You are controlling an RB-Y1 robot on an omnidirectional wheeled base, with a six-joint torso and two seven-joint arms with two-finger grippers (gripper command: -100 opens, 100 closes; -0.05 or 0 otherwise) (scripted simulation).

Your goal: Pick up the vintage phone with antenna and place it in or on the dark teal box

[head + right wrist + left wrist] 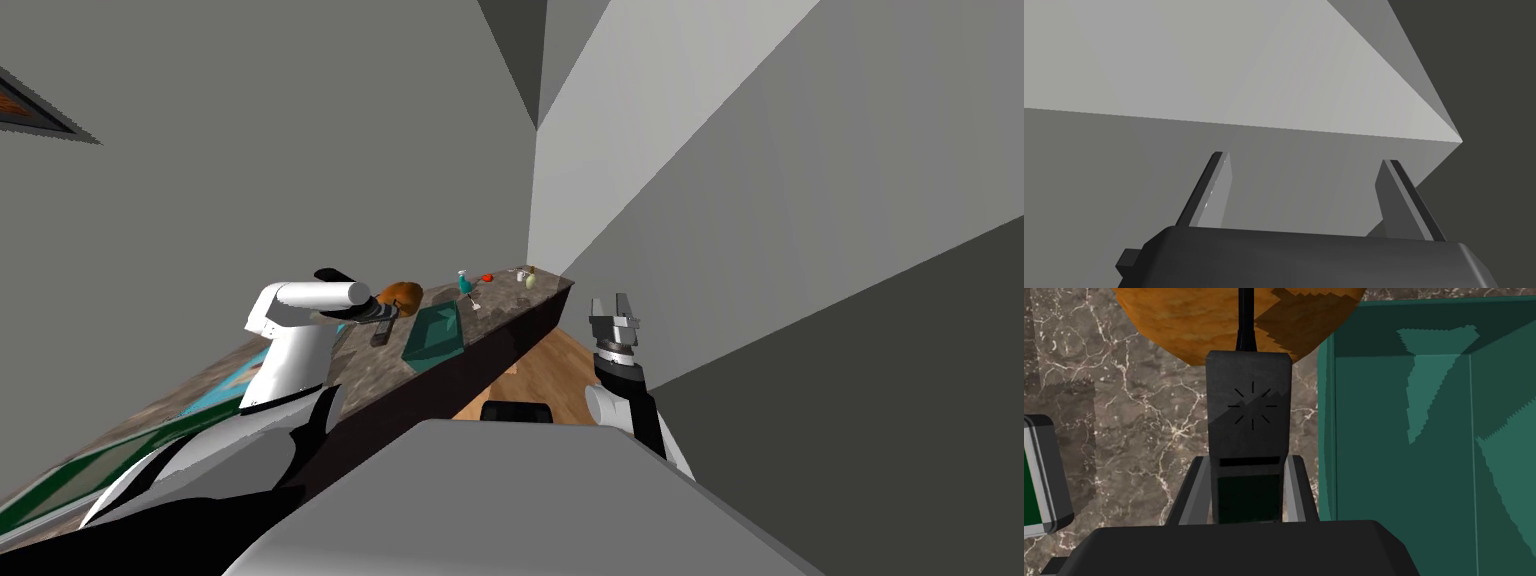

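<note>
I count one phone (pixel 1248 408), one teal box (pixel 1374 463) and one round orange-brown wooden thing (pixel 1189 323). At the far end of the counter (pixel 1149 413) are several small things, among them a teal bottle (pixel 463 283), a red bit (pixel 487 276) and two pale pieces too small to name. One flat device with a green screen and grey frame (pixel 1039 478) lies off to the other side of my hand from the box.

My left gripper (pixel 1246 460) is clamped on the phone, with one finger pressed to each long side of its lower half. The phone is dark grey, its thin black antenna running out across the wooden thing. It sits just beside the box's outer wall, not inside. I cannot tell whether it is touching the counter.

My right gripper (pixel 1304 160) is raised off the counter's end, its fingers well apart with nothing between them.

The counter is brown stone with white veins, on a dark base. Along its front is a wooden floor (pixel 545 375), and plain grey walls close in around.
</note>
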